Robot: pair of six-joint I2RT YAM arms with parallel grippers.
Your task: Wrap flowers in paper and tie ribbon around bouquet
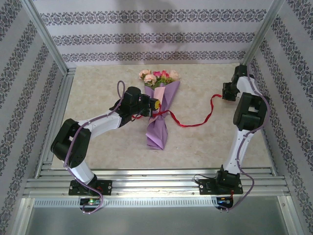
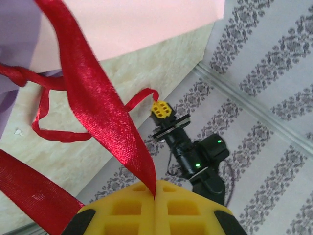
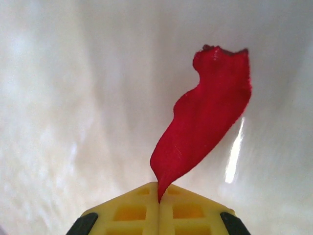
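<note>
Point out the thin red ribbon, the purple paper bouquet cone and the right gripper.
thin red ribbon point(image 2: 107, 107), left wrist view, middle of band.
purple paper bouquet cone point(image 1: 157, 133), top view, lower wrap.
right gripper point(image 3: 159, 192), right wrist view, fingertip seam.

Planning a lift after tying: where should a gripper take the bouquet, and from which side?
Likely the paper cone below the ribbon, from above, jaws across its width. The bouquet lies flat on the table, rose heads at the far end; that stretch is slim and clear of the left gripper.

Robot test booth: aluminium frame point(image 1: 146, 182), wallpapered walls point(image 1: 146, 34), marble tabletop point(image 1: 98, 78).
</note>
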